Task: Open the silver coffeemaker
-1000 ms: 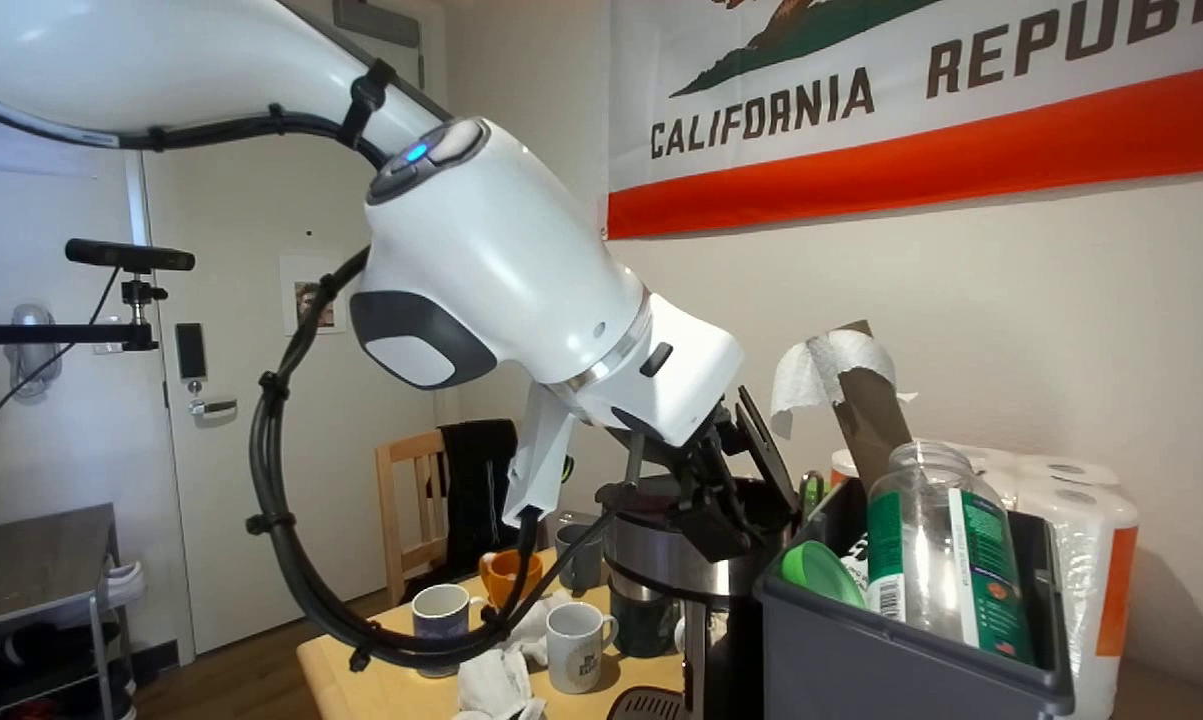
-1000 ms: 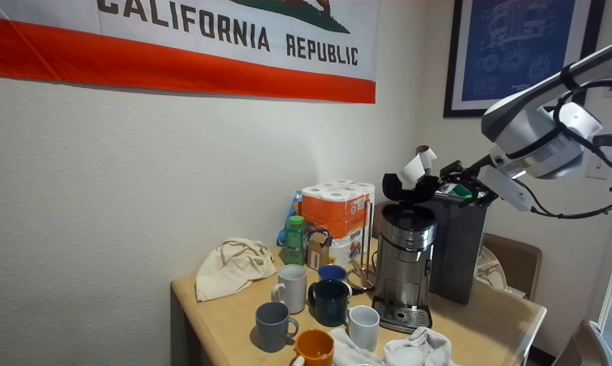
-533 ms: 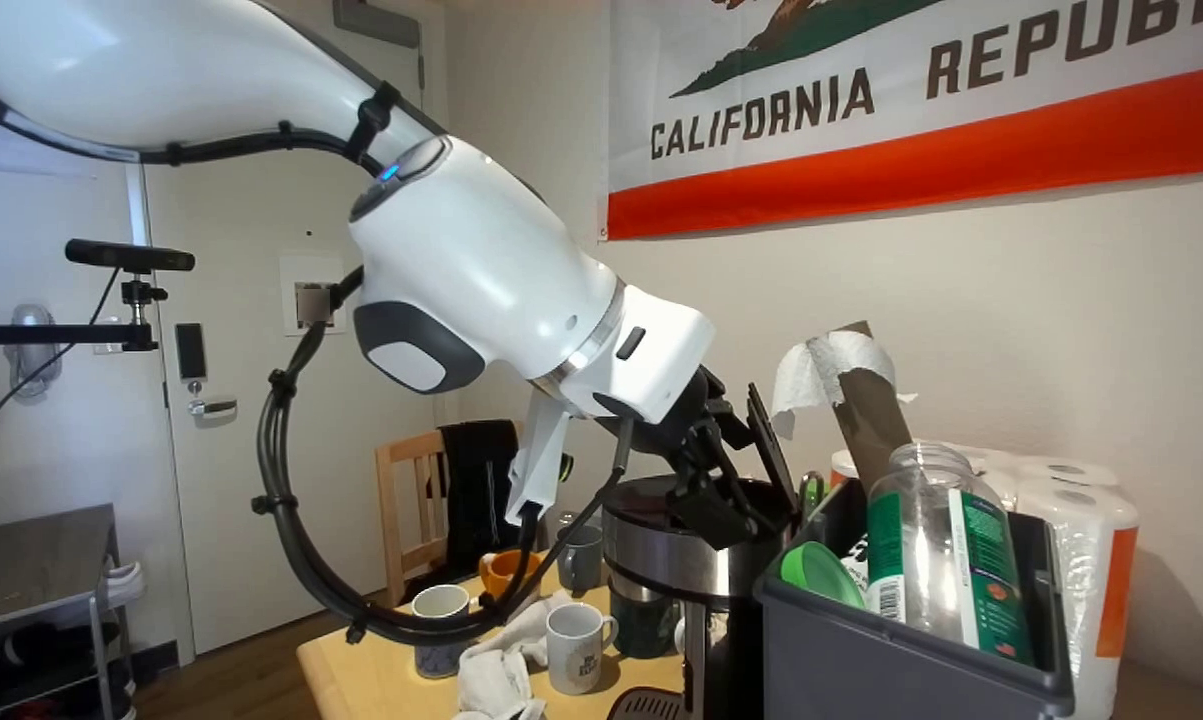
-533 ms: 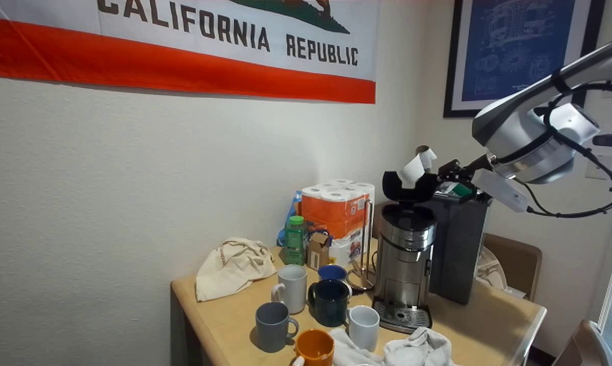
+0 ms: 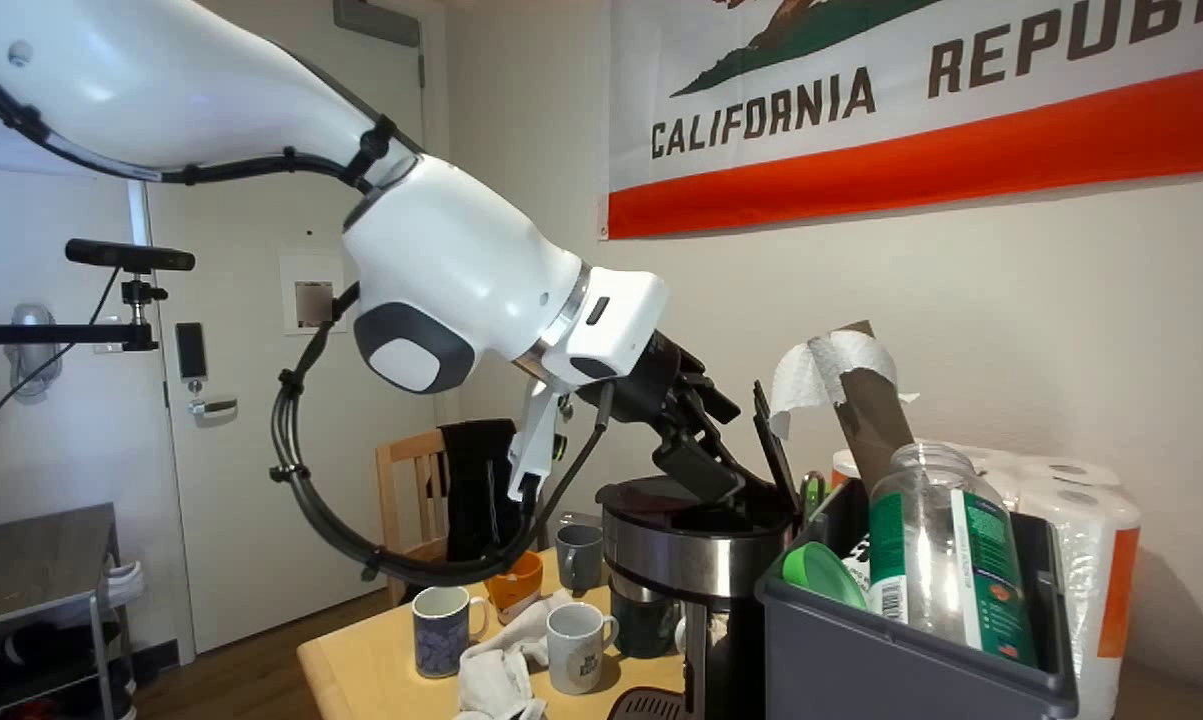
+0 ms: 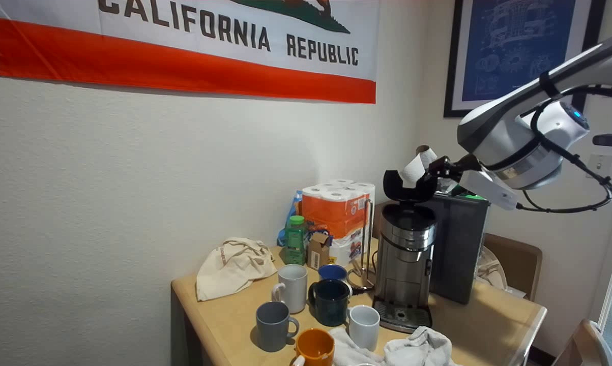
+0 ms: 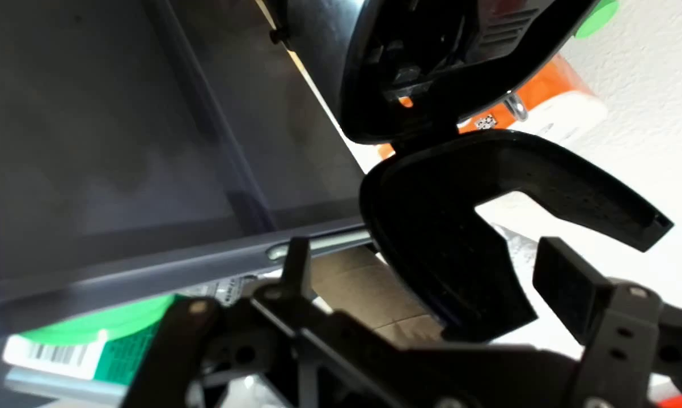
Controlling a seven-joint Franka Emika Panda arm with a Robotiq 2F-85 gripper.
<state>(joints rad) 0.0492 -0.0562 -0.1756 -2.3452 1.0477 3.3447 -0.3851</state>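
The silver coffeemaker [image 6: 405, 269] stands on the table with its black, U-shaped lid [image 6: 405, 192] raised nearly upright on its hinge. Its silver body [image 5: 696, 555] and the lid [image 5: 776, 450] also show in an exterior view, partly behind my gripper. My gripper [image 5: 731, 450] is above the coffeemaker's top, close to the raised lid. In the wrist view, my gripper [image 7: 428, 266] is open. One arm of the lid [image 7: 443, 249] appears between the two fingers, with visible gaps on both sides. I cannot tell whether any part of the gripper touches the lid.
A tall dark grey bin [image 5: 911, 640] stands right beside the coffeemaker, holding a clear jar [image 5: 946, 560] and a cardboard tube [image 5: 871, 420]. Several mugs, such as an orange mug [image 6: 314, 348], and a white cloth [image 6: 420, 348] are in front. Paper rolls [image 6: 336, 208] stand behind.
My gripper has moved up and tilted, closer to the lid in an exterior view. The lid stands slightly more upright than a second ago. The mugs and bin have not moved.
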